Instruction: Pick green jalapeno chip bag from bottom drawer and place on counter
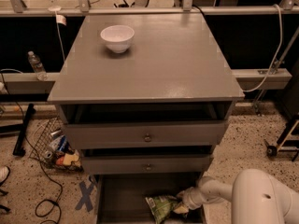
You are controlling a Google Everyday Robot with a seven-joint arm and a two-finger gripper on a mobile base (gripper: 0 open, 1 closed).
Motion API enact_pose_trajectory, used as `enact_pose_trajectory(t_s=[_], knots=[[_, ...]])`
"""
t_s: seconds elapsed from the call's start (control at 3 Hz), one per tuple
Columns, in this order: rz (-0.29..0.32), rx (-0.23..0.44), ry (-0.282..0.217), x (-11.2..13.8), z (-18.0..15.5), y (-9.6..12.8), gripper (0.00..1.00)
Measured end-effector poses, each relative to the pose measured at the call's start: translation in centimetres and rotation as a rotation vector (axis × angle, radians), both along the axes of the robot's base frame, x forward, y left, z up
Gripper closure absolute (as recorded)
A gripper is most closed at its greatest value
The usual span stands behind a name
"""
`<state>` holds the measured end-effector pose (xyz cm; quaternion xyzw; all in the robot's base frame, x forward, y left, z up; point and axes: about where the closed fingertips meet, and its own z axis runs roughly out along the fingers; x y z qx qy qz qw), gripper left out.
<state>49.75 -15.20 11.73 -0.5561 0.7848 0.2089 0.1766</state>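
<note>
The crinkled green foil jalapeno chip bag [161, 206] lies at the right of the open deep grey bottom drawer [121, 195]. The white arm's gripper [183, 205] is low in that drawer against the bag, probably to lift it to the flat grey counter [159, 64]; whether it grips cannot be told.

Upright white bowl [117, 37]; water bottle [35, 64] on a ledge [18, 80]; wire basket [51, 146] of clutter on the floor [243, 139].

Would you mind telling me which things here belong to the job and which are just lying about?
Job: green jalapeno chip bag; bottom drawer; counter; gripper beside the bag in the drawer.
Lying about: white bowl; water bottle; wire basket.
</note>
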Motion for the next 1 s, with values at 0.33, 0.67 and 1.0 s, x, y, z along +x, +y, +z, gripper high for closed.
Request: enact_pose_trajectory(t_s=[0.33, 0.67, 1.0], knots=[[0.009, 0.023, -0.026, 0.2, 1.5, 0.1, 0.96], [0.027, 0.035, -0.080, 0.7, 4.2, 0.2, 1.00], [0.044, 0.048, -0.125, 0.9, 6.8, 0.2, 1.00]])
